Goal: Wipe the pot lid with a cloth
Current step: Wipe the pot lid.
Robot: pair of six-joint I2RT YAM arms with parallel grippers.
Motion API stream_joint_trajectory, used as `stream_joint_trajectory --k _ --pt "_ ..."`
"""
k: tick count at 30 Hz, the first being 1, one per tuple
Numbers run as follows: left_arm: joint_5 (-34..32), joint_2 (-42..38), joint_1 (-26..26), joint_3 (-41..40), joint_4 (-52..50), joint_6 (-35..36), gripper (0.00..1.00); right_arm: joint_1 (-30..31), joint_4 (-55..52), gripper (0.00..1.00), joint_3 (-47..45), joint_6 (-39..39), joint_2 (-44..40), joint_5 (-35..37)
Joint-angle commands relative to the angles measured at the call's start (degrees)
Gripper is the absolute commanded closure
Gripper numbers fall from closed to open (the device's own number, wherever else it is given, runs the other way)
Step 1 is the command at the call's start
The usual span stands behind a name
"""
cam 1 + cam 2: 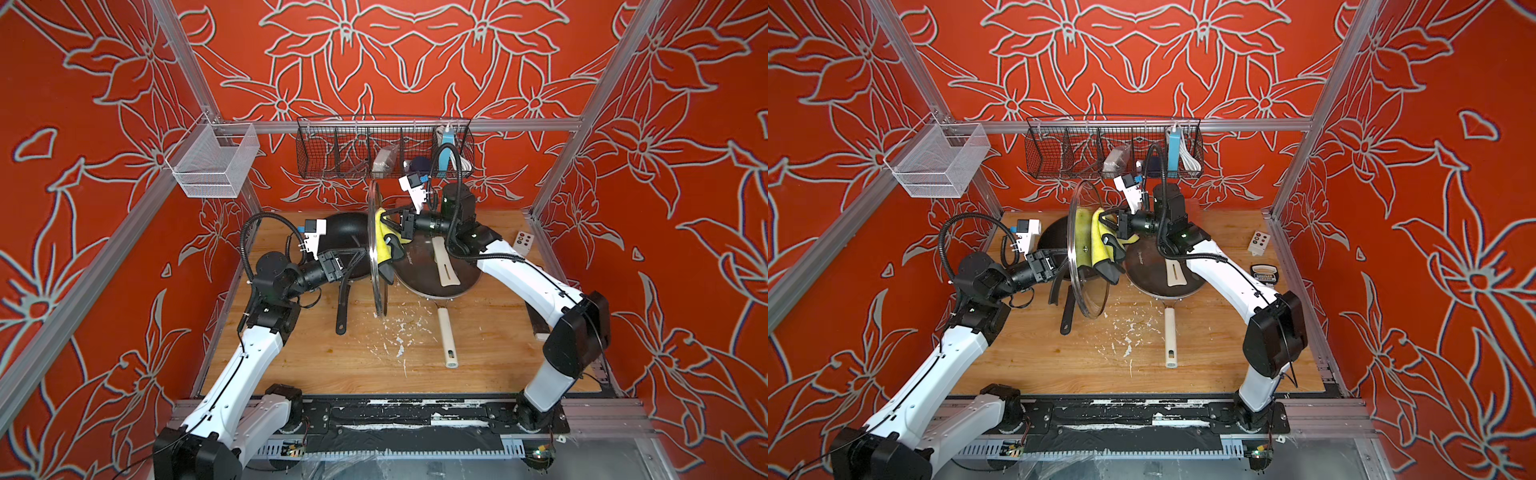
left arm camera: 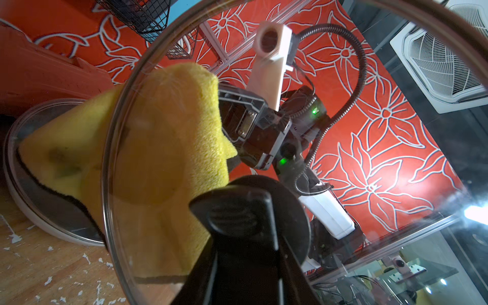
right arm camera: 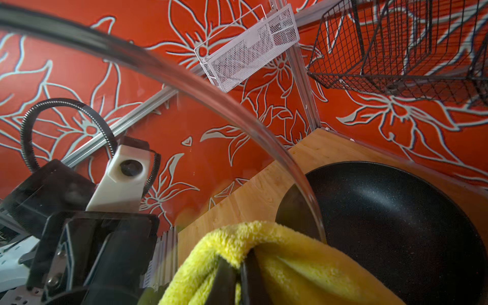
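Observation:
The pot lid (image 1: 376,266) (image 1: 1087,286) is clear glass with a metal rim and stands on edge above the table. My left gripper (image 1: 360,257) (image 1: 1064,257) (image 2: 243,237) is shut on the black knob (image 2: 237,211) at its centre. The fluffy yellow cloth (image 1: 384,239) (image 1: 1100,245) (image 2: 60,158) (image 3: 290,253) lies against the lid's far face, draped over my right gripper (image 1: 388,228) (image 1: 1105,229) (image 3: 239,266), which is shut on a fold of it. In the right wrist view the lid's rim (image 3: 211,87) curves across the picture.
A black wok (image 1: 345,232) (image 3: 396,224) sits behind the left gripper, its handle (image 1: 343,307) pointing forward. Right of the lid a brown pan (image 1: 465,274) holds a cream spatula (image 1: 442,266). White flakes (image 1: 399,332) litter the wooden table. A black wire basket (image 1: 332,149) hangs on the back rail and a white mesh basket (image 1: 216,162) on the left rail.

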Motion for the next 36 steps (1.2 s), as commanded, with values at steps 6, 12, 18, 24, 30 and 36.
stream_joint_trajectory --k 6,12,18,24,30,36 --pt "3.1 -1.8 -0.8 4.6 18.6 -1.8 1.00 1.5 5.9 1.00 -6.0 3.8 -1.6 -1.5" --pt "0.4 -1.1 -0.8 4.0 19.7 -1.5 1.00 3.6 6.9 1.00 -9.2 4.0 -2.8 -1.7" --pt "-1.6 1.4 -0.8 2.6 25.7 -4.9 1.00 6.3 8.3 1.00 -12.7 4.3 -4.7 -1.3" --pt "-2.5 3.7 -0.8 1.6 29.5 -7.6 1.00 8.5 8.0 1.00 -13.1 4.4 -5.1 -0.9" --pt "-3.2 3.0 -0.8 1.7 27.5 -5.7 1.00 9.8 8.7 1.00 -14.3 5.3 -6.2 -1.1" --pt "-3.3 3.1 -0.7 1.8 26.9 -5.6 1.00 10.4 8.4 1.00 -15.0 5.3 -7.0 -1.0"
